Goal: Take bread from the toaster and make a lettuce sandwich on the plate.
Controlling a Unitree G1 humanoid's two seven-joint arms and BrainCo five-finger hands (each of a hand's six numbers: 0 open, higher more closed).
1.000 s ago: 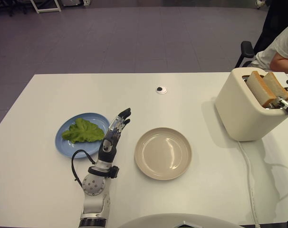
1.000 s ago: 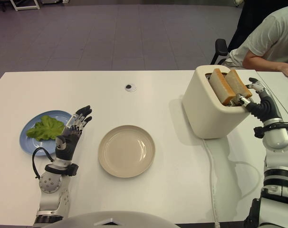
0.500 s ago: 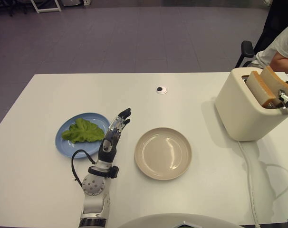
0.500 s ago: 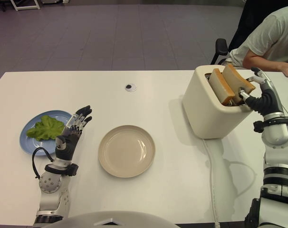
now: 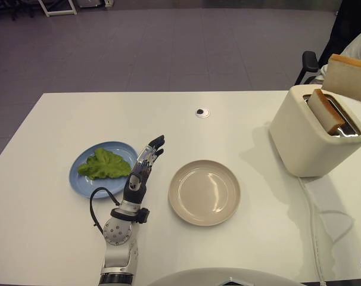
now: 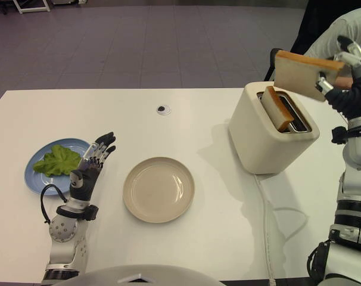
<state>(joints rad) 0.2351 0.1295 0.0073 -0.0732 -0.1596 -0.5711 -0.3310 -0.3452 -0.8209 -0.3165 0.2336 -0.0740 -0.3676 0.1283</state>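
A cream toaster (image 6: pixel 270 140) stands at the table's right, with one bread slice (image 6: pixel 277 108) still in its slot. My right hand (image 6: pixel 347 83) is shut on a second bread slice (image 6: pixel 301 74), held in the air above the toaster. The beige plate (image 6: pixel 159 189) lies in the middle of the table. A green lettuce leaf (image 6: pixel 59 160) rests on a blue plate (image 6: pixel 36 180) at the left. My left hand (image 6: pixel 88 168) is held open above the table between the two plates, fingers stretched.
The toaster's white cable (image 6: pixel 266 229) runs down the table towards the front edge. A small black and white disc (image 6: pixel 163 109) lies at the back centre. A black chair (image 6: pixel 277 61) stands behind the table's right end.
My right hand has lifted one bread slice up out of the toaster and into the air. The left hand has stayed still.
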